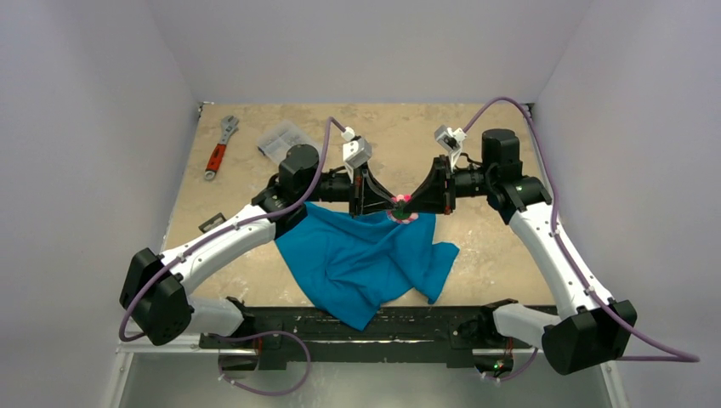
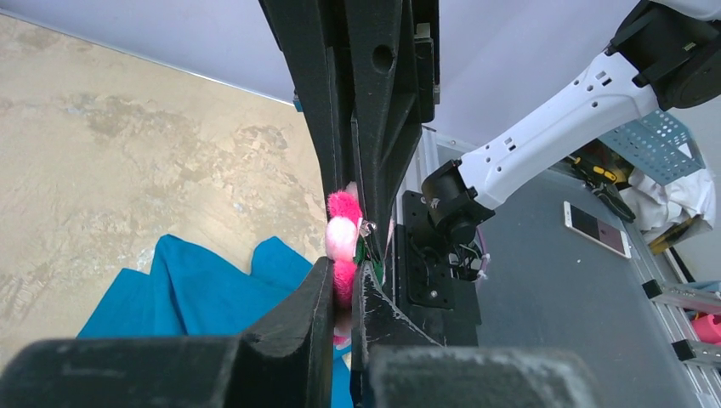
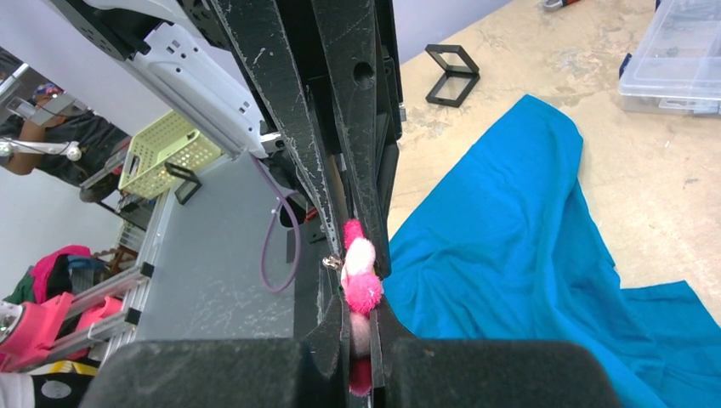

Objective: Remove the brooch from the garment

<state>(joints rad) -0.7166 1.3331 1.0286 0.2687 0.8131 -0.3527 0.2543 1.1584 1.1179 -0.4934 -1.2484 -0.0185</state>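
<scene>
Pink-petalled flower brooch (image 1: 402, 210) is held in the air, clear of the soft teal-blue T-shirt (image 1: 366, 255), above the tan table (image 1: 485, 255). Black left gripper (image 2: 343, 280) and right gripper (image 3: 364, 327) both clamp it from opposite sides, probably to pass it from one to the other.

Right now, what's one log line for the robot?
left end effector: shut on brooch | right end effector: shut on brooch | brooch: off shirt, held in the air

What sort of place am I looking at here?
Probably a robotics lab test booth: a left arm and right arm bolted to a walled-in table, a wrench, and a yellow basket beyond.
</scene>
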